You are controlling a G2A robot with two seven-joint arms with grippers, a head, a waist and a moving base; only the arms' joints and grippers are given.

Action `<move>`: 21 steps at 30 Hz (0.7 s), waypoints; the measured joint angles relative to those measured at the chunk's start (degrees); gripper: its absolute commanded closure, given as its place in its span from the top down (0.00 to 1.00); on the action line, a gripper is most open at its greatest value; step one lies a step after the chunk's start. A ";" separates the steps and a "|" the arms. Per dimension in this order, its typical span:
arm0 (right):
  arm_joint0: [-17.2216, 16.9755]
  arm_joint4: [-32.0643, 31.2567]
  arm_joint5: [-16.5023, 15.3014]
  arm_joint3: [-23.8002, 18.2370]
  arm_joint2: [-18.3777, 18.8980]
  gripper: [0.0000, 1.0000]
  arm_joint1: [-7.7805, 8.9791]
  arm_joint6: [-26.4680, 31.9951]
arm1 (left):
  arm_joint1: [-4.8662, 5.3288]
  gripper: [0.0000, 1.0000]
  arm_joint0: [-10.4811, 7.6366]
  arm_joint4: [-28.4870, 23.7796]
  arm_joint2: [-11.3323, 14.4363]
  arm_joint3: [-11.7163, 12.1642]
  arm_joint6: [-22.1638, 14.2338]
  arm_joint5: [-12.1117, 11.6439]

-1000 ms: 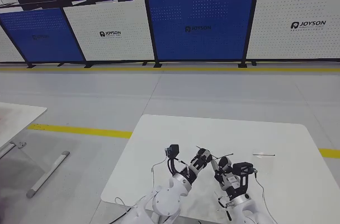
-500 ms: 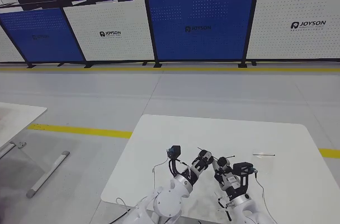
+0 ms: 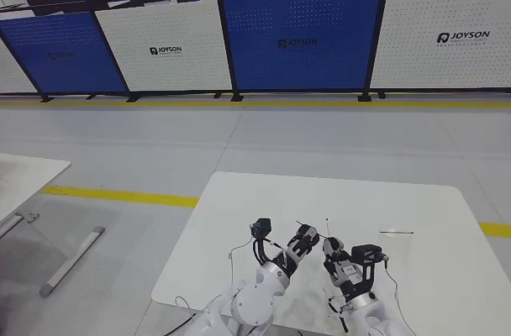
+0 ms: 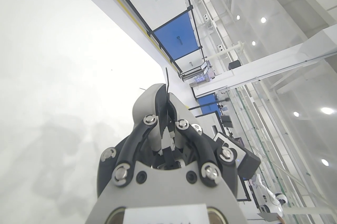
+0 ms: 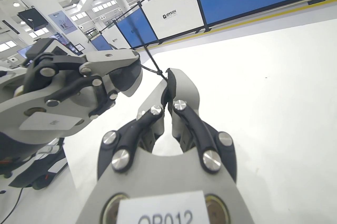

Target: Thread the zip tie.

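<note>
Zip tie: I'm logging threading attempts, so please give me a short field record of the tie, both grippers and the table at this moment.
left gripper: shut on the zip tie, a short tip showing past its fingertips
right gripper: shut on the zip tie, close beside the left gripper
zip tie: black, held above the table between both grippers, long end pointing up and away
threaded: cannot tell
table: white; a thin black strip, likely another tie, lies flat to the right of the grippers

Free tail of zip tie point(image 3: 327, 227) swung from sideways, beyond right gripper point(image 3: 328, 246), to pointing straight away from robot.
</note>
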 measured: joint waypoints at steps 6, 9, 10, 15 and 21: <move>0.00 -0.27 -0.11 0.11 0.07 0.00 -0.01 0.32 | -0.07 0.00 0.08 -0.41 -0.08 -0.13 0.29 -0.40; 0.08 -0.35 -0.11 0.23 0.05 0.00 -0.03 0.43 | -0.07 0.00 0.16 -0.50 -0.14 -0.23 0.30 -0.56; 0.10 -0.37 -0.11 0.27 0.05 0.00 -0.04 0.46 | -0.08 0.00 0.19 -0.53 -0.15 -0.26 0.30 -0.59; 0.30 -0.64 -0.06 0.71 0.03 0.00 -0.07 0.80 | -0.09 0.00 0.45 -0.67 -0.21 -0.73 0.43 -0.97; 0.52 -0.75 -0.09 1.09 -0.06 0.00 -0.13 1.06 | -0.11 0.00 0.71 -0.69 -0.29 -1.02 0.69 -1.42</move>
